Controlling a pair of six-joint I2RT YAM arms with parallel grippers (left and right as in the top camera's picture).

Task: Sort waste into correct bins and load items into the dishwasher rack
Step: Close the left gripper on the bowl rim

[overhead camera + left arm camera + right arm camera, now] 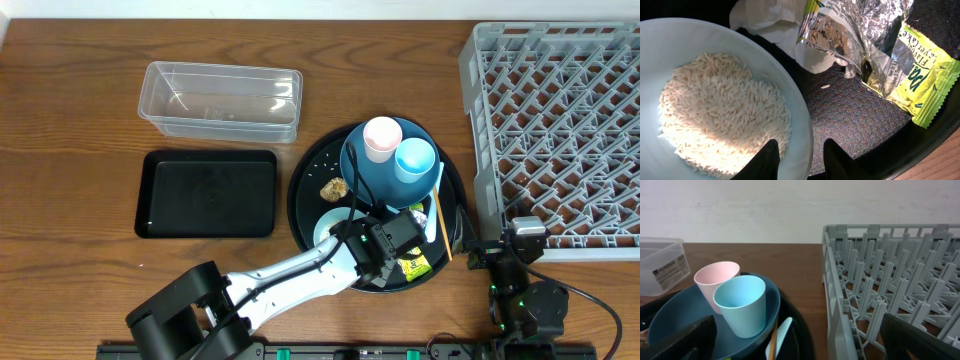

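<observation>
My left gripper is part open astride the rim of the light blue bowl, one finger inside on the white rice, the other outside. Crumpled silver wrappers and a yellow-green packet lie just beyond the bowl on the round black tray. The dark blue plate carries the pinkish-white cup and the light blue cup, with a brown lump at its edge. My right gripper stands open by the near left corner of the dishwasher rack, holding nothing.
The clear tub and the shallow black tray sit left of the round tray. A pale blue spoon and a wooden chopstick lie along the plate's right side. The left arm crosses the table's front edge.
</observation>
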